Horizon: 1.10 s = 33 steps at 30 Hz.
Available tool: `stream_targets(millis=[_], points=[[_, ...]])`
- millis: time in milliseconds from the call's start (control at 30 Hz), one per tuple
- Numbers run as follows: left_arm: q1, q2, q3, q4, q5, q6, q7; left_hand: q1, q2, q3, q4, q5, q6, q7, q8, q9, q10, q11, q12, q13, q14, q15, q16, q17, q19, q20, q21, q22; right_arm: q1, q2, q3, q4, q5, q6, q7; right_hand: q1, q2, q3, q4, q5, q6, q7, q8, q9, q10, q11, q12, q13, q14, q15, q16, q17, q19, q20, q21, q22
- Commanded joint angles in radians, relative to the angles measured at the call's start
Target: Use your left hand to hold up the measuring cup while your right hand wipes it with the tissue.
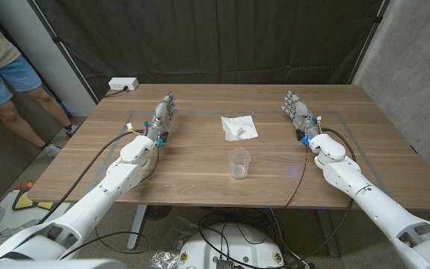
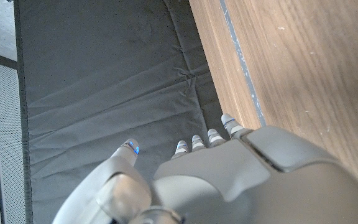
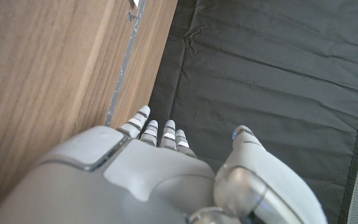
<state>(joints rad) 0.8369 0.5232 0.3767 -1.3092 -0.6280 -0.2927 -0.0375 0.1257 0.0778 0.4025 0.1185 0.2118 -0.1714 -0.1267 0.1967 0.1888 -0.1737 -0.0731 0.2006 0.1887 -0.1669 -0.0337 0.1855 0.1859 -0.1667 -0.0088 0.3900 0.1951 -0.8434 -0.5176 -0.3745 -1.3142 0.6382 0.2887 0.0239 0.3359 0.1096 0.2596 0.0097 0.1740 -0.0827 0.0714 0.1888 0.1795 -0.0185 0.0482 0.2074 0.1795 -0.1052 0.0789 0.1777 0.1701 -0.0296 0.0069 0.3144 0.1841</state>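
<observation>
A clear plastic measuring cup [image 1: 240, 163] stands upright near the middle of the wooden table [image 1: 200, 175], toward its front edge. A white tissue [image 1: 240, 128] lies crumpled just behind the cup. My left hand [image 1: 164, 117] is at the table's left, well away from the cup, fingers extended and apart, holding nothing. My right hand [image 1: 299, 112] mirrors it at the right, fingers apart and empty. In the left wrist view my left hand [image 2: 229, 174] reaches toward the table's far edge; in the right wrist view my right hand [image 3: 142, 168] does the same.
A white power strip [image 1: 123, 84] sits on the far left corner. A person [image 1: 2, 67] in blue shorts stands at the far left beside the table. A black curtain [image 1: 222, 37] hangs behind. Cables [image 1: 301, 175] trail from both wrists over the table.
</observation>
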Motion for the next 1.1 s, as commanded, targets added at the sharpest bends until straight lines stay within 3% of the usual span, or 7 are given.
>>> stream_targets(millis=[33, 567, 633, 767, 1100], points=[[0.003, 0.022, 0.006, -0.021, 0.024, 0.005, 0.009, 0.017, -0.007, 0.002, -0.016, 0.005, -0.215, -0.004, 0.003, 0.004, -0.168, -0.005, 0.004, 0.006, -0.135, -0.014, 0.004, 0.001, -0.076, 0.003, 0.002, 0.002, 0.004, -0.001, -0.005, 0.0, -0.007, -0.003, 0.003, 0.011, -0.001, 0.003, -0.007, 0.004, -0.006, -0.002, 0.004, 0.004, 0.0, 0.009, 0.005, 0.004, -0.004, 0.003, 0.004, 0.002, -0.005, 0.004, 0.002, 0.005], [-0.003, 0.037, 0.02, -0.032, 0.065, 0.01, 0.023, 0.067, -0.032, 0.005, -0.057, 0.004, -0.225, -0.002, 0.003, 0.004, -0.17, -0.011, 0.004, 0.006, -0.134, -0.016, 0.003, -0.001, -0.071, 0.005, -0.001, 0.0, 0.006, -0.003, -0.005, 0.001, -0.009, -0.006, 0.002, 0.011, 0.0, 0.002, -0.011, 0.004, -0.005, -0.003, 0.004, 0.004, 0.003, 0.012, 0.006, 0.004, 0.0, 0.011, 0.005, 0.002, -0.003, 0.007, -0.001, 0.006], [-0.003, 0.039, 0.022, -0.033, 0.071, 0.009, 0.026, 0.082, -0.038, 0.006, -0.069, 0.003, -0.224, -0.002, 0.004, 0.004, -0.169, -0.013, 0.005, 0.006, -0.126, -0.01, 0.005, -0.001, -0.067, 0.024, 0.0, 0.001, 0.008, -0.003, -0.006, 0.004, -0.009, -0.006, 0.004, 0.011, 0.0, 0.002, -0.012, 0.004, -0.005, -0.003, 0.004, 0.004, 0.003, 0.013, 0.005, 0.004, 0.0, 0.011, 0.005, 0.002, -0.003, 0.008, -0.001, 0.006], [-0.003, 0.037, 0.022, -0.033, 0.072, 0.009, 0.028, 0.093, -0.043, 0.006, -0.078, 0.003, -0.221, -0.004, 0.006, 0.005, -0.163, -0.015, 0.007, 0.006, -0.119, -0.007, 0.008, -0.001, -0.061, 0.037, 0.002, 0.001, 0.012, -0.002, -0.008, 0.01, -0.009, -0.008, 0.007, 0.011, 0.0, 0.002, -0.013, 0.004, -0.005, -0.003, 0.003, 0.004, 0.003, 0.014, 0.005, 0.004, 0.001, 0.012, 0.005, 0.002, -0.003, 0.008, -0.002, 0.006], [-0.014, 0.03, 0.027, -0.021, 0.075, 0.004, 0.022, 0.105, -0.049, 0.005, -0.087, 0.003, -0.218, -0.001, 0.008, 0.005, -0.163, -0.014, 0.007, 0.006, -0.116, -0.006, 0.008, 0.0, -0.057, 0.042, 0.002, 0.002, 0.009, 0.004, -0.009, 0.025, -0.011, 0.007, 0.01, 0.012, 0.001, 0.001, -0.015, 0.003, -0.004, -0.003, 0.004, 0.004, 0.004, 0.015, 0.005, 0.004, 0.002, 0.012, 0.005, 0.002, -0.003, 0.009, -0.004, 0.006]])
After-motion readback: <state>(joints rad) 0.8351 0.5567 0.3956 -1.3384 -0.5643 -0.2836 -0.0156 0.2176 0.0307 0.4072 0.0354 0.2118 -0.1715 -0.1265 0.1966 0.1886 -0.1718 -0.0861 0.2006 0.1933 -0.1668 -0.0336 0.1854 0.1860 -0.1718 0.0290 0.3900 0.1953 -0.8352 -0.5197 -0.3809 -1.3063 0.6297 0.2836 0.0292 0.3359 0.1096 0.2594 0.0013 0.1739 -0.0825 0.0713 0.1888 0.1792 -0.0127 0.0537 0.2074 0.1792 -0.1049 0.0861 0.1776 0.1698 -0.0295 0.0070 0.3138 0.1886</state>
